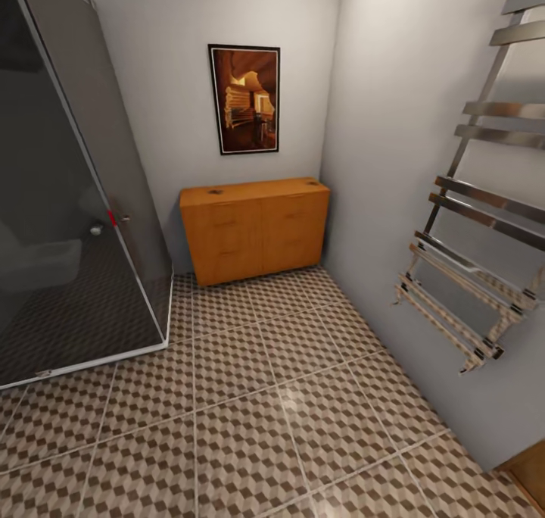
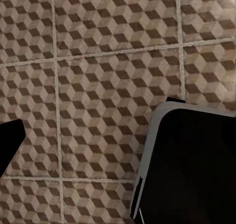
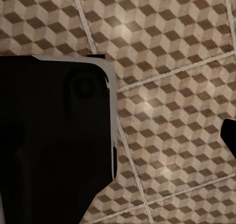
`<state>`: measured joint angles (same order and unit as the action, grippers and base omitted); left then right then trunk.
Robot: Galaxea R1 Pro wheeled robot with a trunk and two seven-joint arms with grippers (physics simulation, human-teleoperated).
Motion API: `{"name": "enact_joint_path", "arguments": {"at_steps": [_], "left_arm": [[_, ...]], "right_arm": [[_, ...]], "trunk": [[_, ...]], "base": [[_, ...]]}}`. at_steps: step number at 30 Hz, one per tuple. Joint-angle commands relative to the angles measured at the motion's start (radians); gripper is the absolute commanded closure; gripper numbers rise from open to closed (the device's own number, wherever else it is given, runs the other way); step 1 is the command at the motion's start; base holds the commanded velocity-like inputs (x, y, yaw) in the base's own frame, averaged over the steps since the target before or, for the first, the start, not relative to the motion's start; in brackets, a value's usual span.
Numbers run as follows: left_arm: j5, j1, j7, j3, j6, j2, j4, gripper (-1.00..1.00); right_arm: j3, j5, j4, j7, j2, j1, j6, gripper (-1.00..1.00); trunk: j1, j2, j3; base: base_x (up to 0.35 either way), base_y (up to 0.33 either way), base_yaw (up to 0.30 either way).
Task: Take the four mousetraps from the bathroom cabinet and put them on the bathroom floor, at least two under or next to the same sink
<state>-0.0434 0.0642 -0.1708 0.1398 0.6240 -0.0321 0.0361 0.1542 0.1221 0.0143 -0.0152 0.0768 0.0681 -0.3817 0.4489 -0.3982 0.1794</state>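
We see the floor (image 1: 303, 427) first, cube-patterned tiles with pale grout running from our feet to the far wall. At left stands a dark glass shower (image 1: 68, 200), its white base frame resting on the tiles. On the right wall hangs a chrome towel rail (image 1: 477, 230). Against the far wall, in the corner, sits the orange-wood cabinet (image 1: 255, 226) with its drawers all closed, and two small dark things (too small for us to name) lie on its top. Above it hangs a framed picture (image 1: 244, 99). Both wrist views look down on the same tiles past black robot parts; we cannot tell whether either hand is released or clenched
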Motion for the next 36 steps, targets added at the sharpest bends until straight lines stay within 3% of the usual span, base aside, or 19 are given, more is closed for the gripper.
{"name": "enact_joint_path", "arguments": {"at_steps": [1, 23, 36], "left_arm": [[-0.004, 0.002, 0.002, 0.001, 0.007, 0.0, 0.004, -1.0], [-0.004, 0.001, 0.002, 0.001, 0.007, 0.001, 0.004, -1.0], [-0.004, 0.002, 0.002, 0.001, 0.007, 0.001, 0.004, -1.0]], "right_arm": [[0.009, 0.01, -0.001, -0.002, 0.0, 0.001, -0.004, -1.0], [0.01, 0.01, -0.001, -0.002, 0.0, 0.001, -0.004, -1.0], [0.01, 0.01, -0.001, -0.003, 0.0, 0.001, -0.005, -1.0]], "trunk": [[0.001, -0.002, 0.002], [0.001, -0.002, 0.001], [0.001, -0.002, -0.019]], "base": [[0.324, 0.12, 0.0], [0.324, 0.119, 0.0], [0.337, 0.027, 0.0]]}}
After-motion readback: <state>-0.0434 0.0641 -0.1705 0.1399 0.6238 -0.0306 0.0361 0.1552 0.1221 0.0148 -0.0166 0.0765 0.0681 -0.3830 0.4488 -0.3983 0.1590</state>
